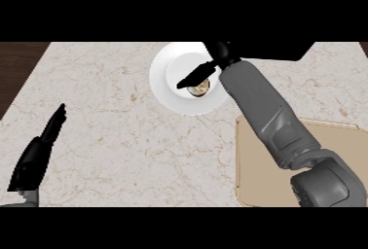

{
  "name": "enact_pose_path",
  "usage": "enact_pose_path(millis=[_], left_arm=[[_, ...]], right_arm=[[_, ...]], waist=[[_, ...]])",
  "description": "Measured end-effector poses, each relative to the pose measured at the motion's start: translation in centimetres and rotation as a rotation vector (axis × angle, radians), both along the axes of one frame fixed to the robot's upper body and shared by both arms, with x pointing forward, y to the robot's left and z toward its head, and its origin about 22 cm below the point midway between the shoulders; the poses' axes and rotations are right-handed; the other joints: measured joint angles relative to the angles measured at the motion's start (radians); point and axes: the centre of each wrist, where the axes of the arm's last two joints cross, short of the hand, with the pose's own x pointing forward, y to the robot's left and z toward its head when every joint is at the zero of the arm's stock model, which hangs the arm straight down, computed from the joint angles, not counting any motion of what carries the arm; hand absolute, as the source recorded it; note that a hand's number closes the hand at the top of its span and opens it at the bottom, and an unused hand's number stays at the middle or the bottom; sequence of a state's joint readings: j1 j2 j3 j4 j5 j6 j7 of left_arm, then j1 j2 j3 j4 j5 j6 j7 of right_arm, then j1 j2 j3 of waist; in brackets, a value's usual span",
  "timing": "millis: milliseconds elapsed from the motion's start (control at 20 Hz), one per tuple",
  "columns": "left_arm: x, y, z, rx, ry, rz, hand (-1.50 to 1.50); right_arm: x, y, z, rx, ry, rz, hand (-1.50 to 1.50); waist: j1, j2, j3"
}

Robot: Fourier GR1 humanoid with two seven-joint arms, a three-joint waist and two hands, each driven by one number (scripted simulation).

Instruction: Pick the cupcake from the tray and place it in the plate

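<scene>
Fingers on our left hand (37, 148) lie straight and pressed together, resting at the near left edge. Our right hand (220, 52) is over the cupcake (201, 89), which sits in the round white plate (167, 95) far off; we cannot tell whether it grips. Right of the beige veined stone counter (129, 126) lies a flat tan tray (253, 168).

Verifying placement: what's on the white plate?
A small brown cupcake sits on the round white plate, beneath the black right hand, which covers its upper part; any hold on it is hidden.
</scene>
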State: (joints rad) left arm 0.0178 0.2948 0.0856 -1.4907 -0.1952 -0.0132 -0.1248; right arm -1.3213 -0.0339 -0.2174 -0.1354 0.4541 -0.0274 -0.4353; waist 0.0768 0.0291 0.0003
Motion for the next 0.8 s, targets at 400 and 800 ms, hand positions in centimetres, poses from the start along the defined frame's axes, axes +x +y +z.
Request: enact_pose_path(millis=[400,800], left_arm=[[0.1,-0.2,0.1,-0.003,-0.013,-0.009,0.00],[0.5,-1.2,0.3,-0.004,-0.027,-0.021,0.00]], right_arm=[[1.4,-7.7,1.4,0.257,0.055,-0.110,-1.50],[1.0,-16.3,1.5,0.355,-0.002,-0.095,-1.50]], waist=[[0.006,0.011,0.001],[0.021,0.022,0.003]])
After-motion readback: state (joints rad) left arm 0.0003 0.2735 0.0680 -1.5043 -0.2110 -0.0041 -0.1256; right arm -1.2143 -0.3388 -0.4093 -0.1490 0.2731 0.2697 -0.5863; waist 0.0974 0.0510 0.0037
